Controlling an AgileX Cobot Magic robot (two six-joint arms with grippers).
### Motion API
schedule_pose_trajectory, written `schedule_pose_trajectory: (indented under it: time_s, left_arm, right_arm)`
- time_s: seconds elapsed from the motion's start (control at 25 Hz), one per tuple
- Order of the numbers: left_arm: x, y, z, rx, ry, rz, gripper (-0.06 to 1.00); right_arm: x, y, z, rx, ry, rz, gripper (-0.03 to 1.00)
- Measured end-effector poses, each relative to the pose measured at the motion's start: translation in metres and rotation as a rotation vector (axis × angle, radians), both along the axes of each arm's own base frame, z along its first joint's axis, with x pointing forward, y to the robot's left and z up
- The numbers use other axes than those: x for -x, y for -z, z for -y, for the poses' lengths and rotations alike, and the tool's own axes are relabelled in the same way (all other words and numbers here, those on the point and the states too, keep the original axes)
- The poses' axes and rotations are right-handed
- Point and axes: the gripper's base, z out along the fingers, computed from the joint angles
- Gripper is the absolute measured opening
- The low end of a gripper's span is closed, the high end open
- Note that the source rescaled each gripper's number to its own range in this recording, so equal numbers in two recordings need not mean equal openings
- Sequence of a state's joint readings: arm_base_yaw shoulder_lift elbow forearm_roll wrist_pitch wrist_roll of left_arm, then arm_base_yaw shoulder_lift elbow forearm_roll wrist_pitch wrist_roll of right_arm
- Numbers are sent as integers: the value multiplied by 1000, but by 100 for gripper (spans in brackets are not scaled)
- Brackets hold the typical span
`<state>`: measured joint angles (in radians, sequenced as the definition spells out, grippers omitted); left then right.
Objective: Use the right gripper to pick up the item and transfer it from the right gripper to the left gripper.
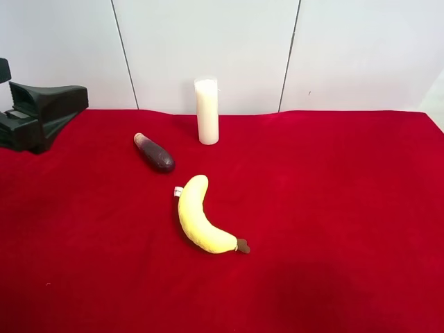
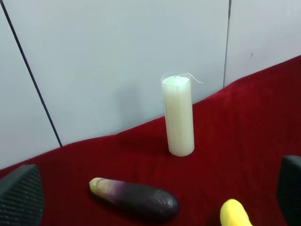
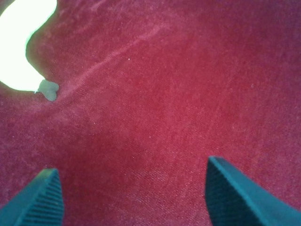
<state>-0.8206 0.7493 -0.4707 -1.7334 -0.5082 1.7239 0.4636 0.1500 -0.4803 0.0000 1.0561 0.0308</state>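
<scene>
The item, a small dark purple eggplant [image 1: 154,152] with a pale stem end, lies on the red cloth left of centre. The left wrist view shows the eggplant [image 2: 136,197] lying free on the cloth. My left gripper [image 1: 48,111] hovers at the exterior high view's left edge, well apart from the eggplant. It is open, its fingers [image 2: 21,197] at the frame's sides with nothing held. My right gripper [image 3: 134,188] is open over bare red cloth with nothing between its tips. It is out of the exterior high view, and the eggplant is out of its wrist view.
A white pillar candle [image 1: 207,111] stands upright near the back wall, just behind the eggplant. A yellow plush banana [image 1: 201,216] lies in front of the eggplant, and the banana's end [image 3: 21,42] shows in the right wrist view. Red cloth [image 1: 333,208] covers the table.
</scene>
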Motion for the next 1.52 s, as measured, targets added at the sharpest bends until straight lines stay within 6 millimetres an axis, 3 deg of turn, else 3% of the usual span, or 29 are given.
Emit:
schedule_pose_trajectory:
  time_s: [0.2,0.68,1.04,1.16,1.52]
  left_arm:
    - [1,4,-2,-4,-3,-7,100]
    - [-9,-4,-34,150,-6,49,100]
    - [29,23,-58,209,-131,121,100]
    - [38,23,-62,235,-159,160,100]
    - [38,23,-62,242,-161,159,100]
  right_arm:
    - [0,0,0,0,0,0,33]
    - [0,0,0,0,0,0,33]
    - [0,0,0,0,0,0,33]
    - [0,0,0,0,0,0,33]
    - [0,0,0,0,0,0,33]
